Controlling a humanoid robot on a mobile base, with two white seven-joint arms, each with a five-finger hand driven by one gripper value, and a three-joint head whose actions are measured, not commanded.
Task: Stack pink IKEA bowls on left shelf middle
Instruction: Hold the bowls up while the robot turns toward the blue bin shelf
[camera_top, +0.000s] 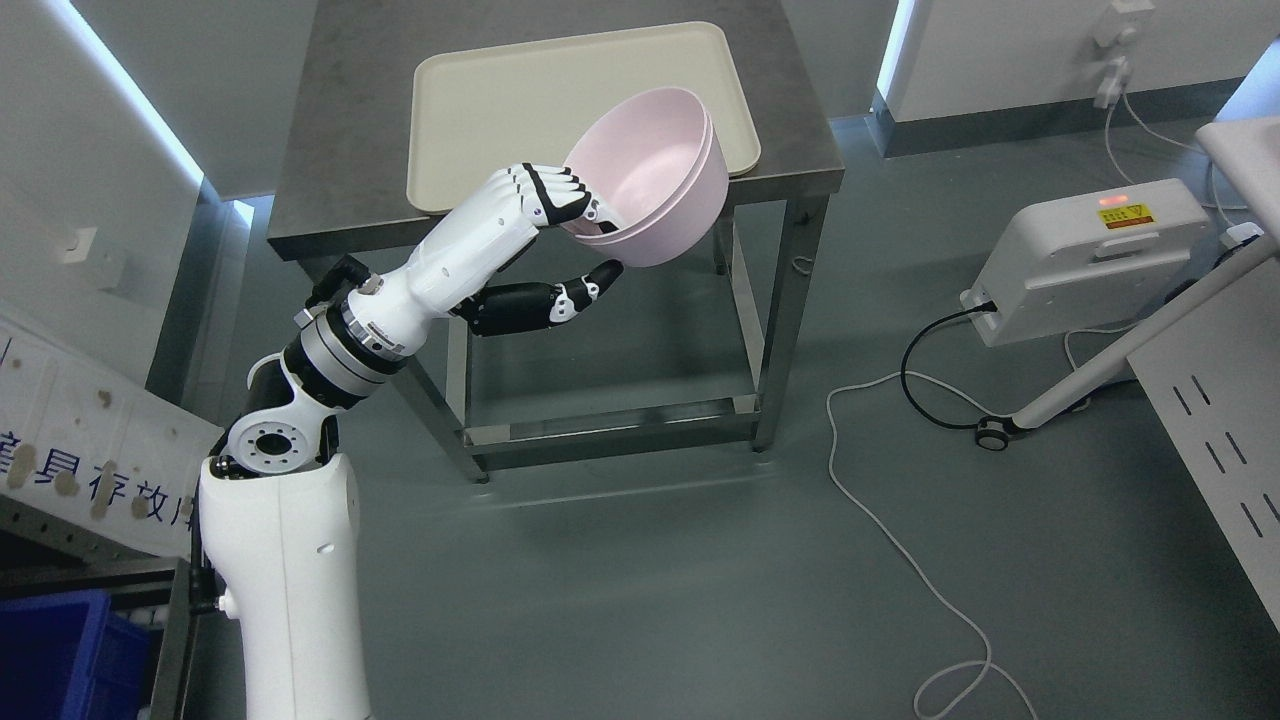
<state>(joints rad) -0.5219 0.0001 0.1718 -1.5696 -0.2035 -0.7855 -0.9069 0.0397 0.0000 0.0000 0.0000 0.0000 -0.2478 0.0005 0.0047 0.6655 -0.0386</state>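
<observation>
while held tilted, pink bowls

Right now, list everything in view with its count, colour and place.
pink bowls: two nested, pink, tilted, held above the table's front edge
tray: one, cream, on the table top
table: one, grey metal, upper middle
white device: one, white with red light, on the floor at right
cables: one black and one white, on the floor at right
blue bin: one, blue, lower left corner
left robot hand: one, white and black, fingers over the bowls' rim, thumb below
</observation>
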